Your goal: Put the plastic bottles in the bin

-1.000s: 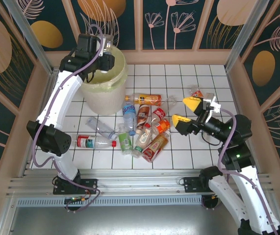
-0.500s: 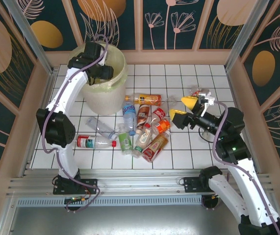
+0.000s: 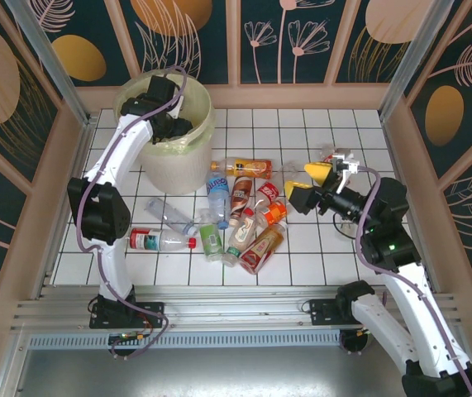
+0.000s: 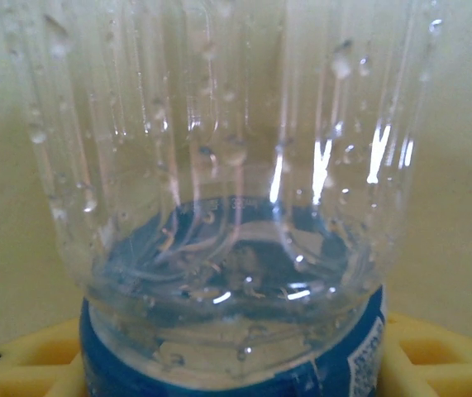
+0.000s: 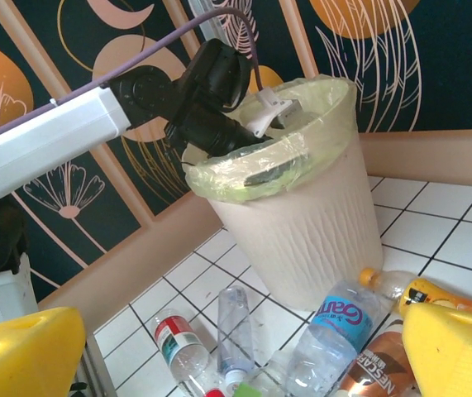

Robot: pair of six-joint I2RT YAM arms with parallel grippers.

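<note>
White square tiles cover the table point(image 3: 318, 248), walled by dark panels with painted flowers. At its 11 o'clock corner stands the large round cream plastic bin point(image 3: 178, 169), lined with a translucent yellow-green bag folded over the rim. The left arm arches up from its base and bends down over the rim, so the left gripper point(image 3: 172, 126) sits inside the bin's mouth. Its yellow fingers point(image 4: 434, 356) press against both sides of a clear plastic bottle with a blue label point(image 4: 236, 207), wet inside with droplets. What else lies in the bin cannot be made out. The other small plastic bottles point(image 3: 240, 198) lie scattered at the table's centre. At their 3 o'clock hangs the right gripper point(image 3: 299, 184), its yellow fingers spread wide apart and holding nothing, pointing toward 9 o'clock.
</note>
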